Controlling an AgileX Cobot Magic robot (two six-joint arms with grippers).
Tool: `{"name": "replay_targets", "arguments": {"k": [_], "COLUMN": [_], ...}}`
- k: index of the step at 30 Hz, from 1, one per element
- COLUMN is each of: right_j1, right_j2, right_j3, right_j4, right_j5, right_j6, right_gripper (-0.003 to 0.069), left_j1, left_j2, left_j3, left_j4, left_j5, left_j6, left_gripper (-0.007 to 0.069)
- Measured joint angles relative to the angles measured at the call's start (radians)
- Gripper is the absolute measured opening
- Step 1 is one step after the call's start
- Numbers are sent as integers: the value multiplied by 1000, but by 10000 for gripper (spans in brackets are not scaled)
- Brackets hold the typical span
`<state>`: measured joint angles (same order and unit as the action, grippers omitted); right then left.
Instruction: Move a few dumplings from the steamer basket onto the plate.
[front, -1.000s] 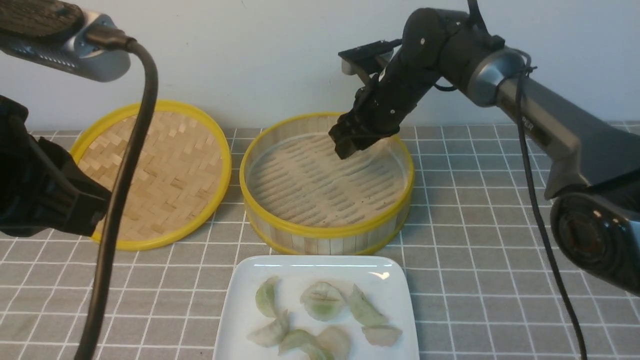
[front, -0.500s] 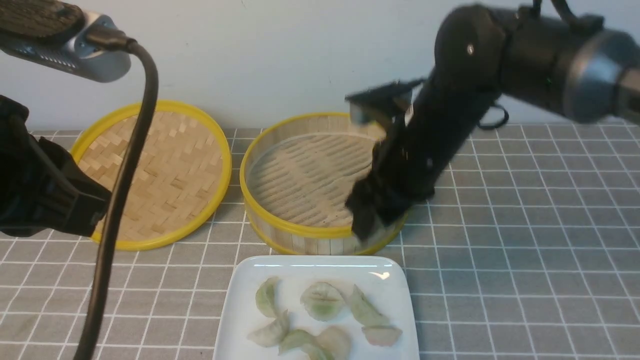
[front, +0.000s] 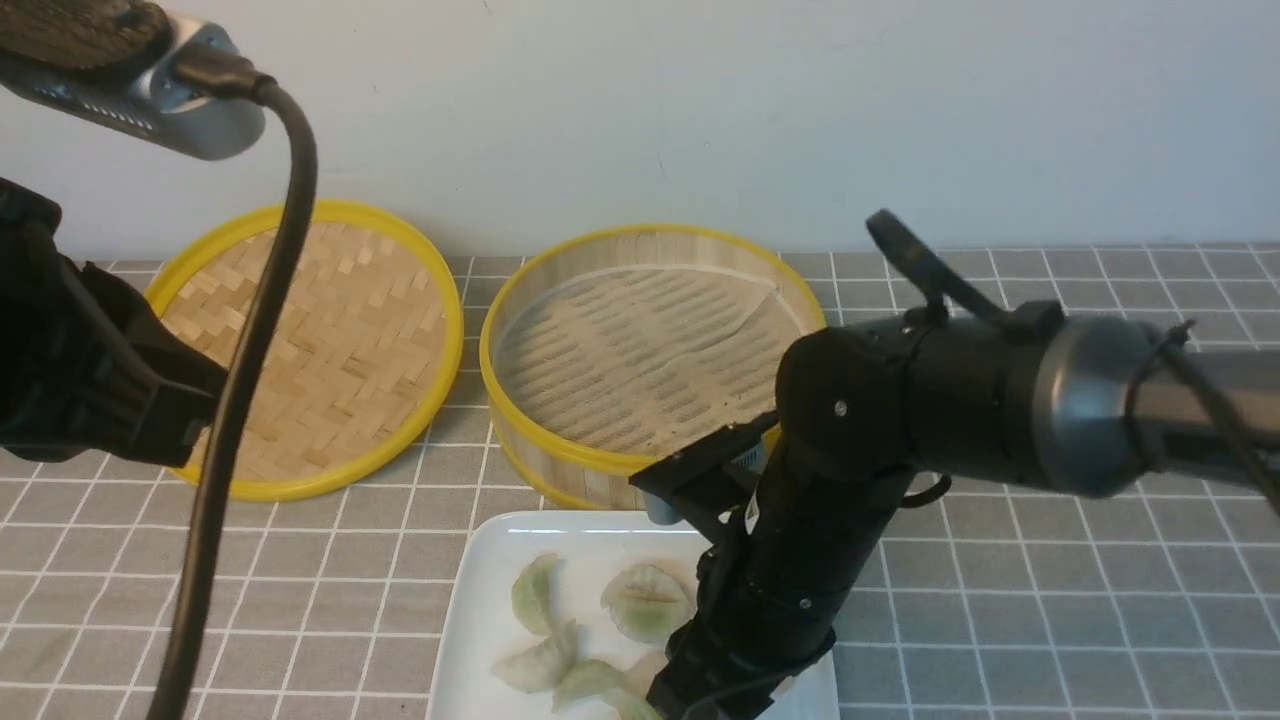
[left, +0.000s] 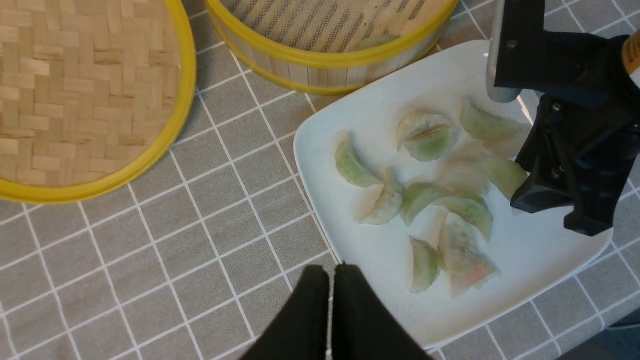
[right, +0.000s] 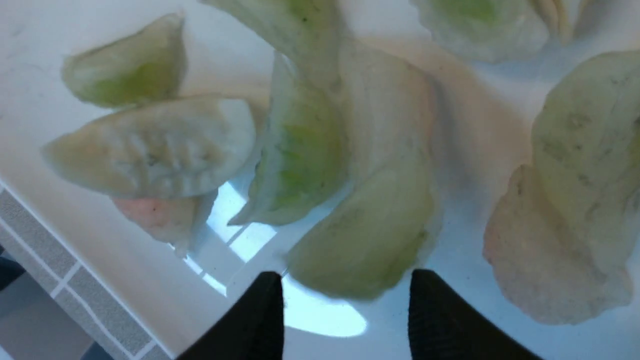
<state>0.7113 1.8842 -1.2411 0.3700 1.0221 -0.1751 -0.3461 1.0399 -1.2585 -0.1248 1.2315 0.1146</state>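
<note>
Nearest the robot, a white plate is set on a grey checked tablecloth. The dumplings are clustered on it, several touching or overlapping. The left gripper is held high, well to the left of the plate, its fingers pressed together with nothing between them. The right gripper is held low over the right part of the plate, its fingers spread. The near edge of one pale green dumpling is framed between the tips, and the rest of it rests against its neighbours. Whether that piece is pinched or only flanked cannot be told. In the front view the right arm is bent down across the plate's right half, and some dumplings are hidden behind it. Just beyond the plate the steamer basket is placed, its slotted liner exposed. To the basket's left, near but apart, a woven bamboo lid with a yellow rim is laid. A pale wall is seen behind.
</note>
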Motion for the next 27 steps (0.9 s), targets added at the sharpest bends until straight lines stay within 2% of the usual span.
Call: {"name": "replay_targets", "arguments": {"k": [5, 6, 8, 10, 11, 14, 16, 17, 20, 27], "right_j1": [0, 0, 0, 0, 0, 0, 0, 0, 0, 0], "right_j2": [5, 5, -12, -29, -54, -163, -265, -305, -460, -829], "right_j3": [-19, -33, -74, -86, -96, -111, -114, -115, -116, -78], "right_j4": [-66, -87, -131, -144, -158, -220, -282, -308, -377, -505], "right_j5": [23, 42, 86, 100, 105, 100, 99, 99, 107, 62], "right_j6": [44, 66, 130, 149, 164, 217, 281, 315, 406, 531], "right_gripper": [479, 501, 499, 473, 435, 264, 106, 67, 3, -13], "left_j1": [0, 0, 0, 0, 0, 0, 0, 0, 0, 0], "left_j2": [0, 0, 0, 0, 0, -3, -19, -32, -78, -235], "left_j3": [0, 0, 0, 0, 0, 0, 4, 10, 40, 146], "left_j4": [0, 0, 0, 0, 0, 0, 1, 2, 1, 1], "left_j5": [-6, -5, -2, 2, 9, 20, 21, 21, 17, -45], "left_j6": [6, 12, 20, 26, 30, 46, 49, 51, 52, 52], "left_gripper": [-5, -5, -5, -5, -5, -5, -5, -5, -5, -5]}}
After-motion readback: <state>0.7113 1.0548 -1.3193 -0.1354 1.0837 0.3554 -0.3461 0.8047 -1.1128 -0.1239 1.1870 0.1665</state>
